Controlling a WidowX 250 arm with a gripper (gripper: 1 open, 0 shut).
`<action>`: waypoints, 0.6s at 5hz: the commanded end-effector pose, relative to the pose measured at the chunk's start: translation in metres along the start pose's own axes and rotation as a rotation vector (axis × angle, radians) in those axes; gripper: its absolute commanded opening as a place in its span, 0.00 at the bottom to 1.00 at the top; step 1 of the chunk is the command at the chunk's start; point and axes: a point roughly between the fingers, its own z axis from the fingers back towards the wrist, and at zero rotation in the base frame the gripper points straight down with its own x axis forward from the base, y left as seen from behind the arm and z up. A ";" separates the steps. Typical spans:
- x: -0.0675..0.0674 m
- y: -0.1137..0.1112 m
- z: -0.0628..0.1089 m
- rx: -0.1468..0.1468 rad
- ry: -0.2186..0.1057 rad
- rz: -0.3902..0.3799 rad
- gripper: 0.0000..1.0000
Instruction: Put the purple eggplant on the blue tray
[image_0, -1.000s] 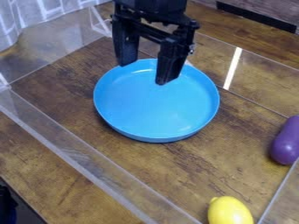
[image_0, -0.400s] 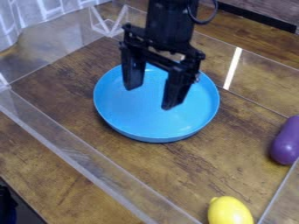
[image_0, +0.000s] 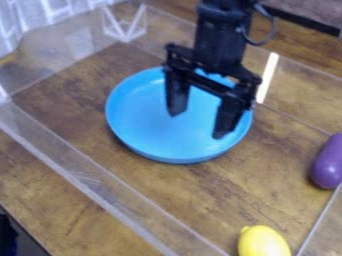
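gripper: black two-finger unit (image_0: 201, 120) hanging over the dish, jaws standing wide apart, released, gripping nothing
gripper pose: fingers pointing down, one nearer the middle of the dish, the other over its right side in the view; can't tell if the tips are touching the surface
arm: dark body (image_0: 221, 38) coming in from the top edge of the view, partly covering the dish's far rim
cable: thin dark loop (image_0: 274, 24) curving beside the arm, upper right
purple eggplant: glossy toy (image_0: 327, 162) lying at the right edge of the view, partly cut off by the frame, outside the dish and well apart from the gripper
blue tray: big round dish with shallow raised rim (image_0: 131, 122) sitting flat near the middle, holding no eggplant
yellow lemon-shaped toy: (image_0: 263, 241) lying at the bottom edge of the view, lower right, nearer the camera than the eggplant, apart from the dish
pale streak: narrow strip (image_0: 269, 76) of light glare just beyond the dish on its right, pointing away from the camera
surface: brown wood-grain tabletop (image_0: 107, 185) running under everything
clear strip: see-through band (image_0: 100, 180) crossing diagonally on the left, passing near the dish without covering it
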 end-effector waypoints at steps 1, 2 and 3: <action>0.017 -0.024 0.013 -0.013 -0.074 0.016 1.00; 0.031 -0.044 0.012 -0.022 -0.098 0.020 1.00; 0.051 -0.066 0.012 -0.029 -0.126 0.002 1.00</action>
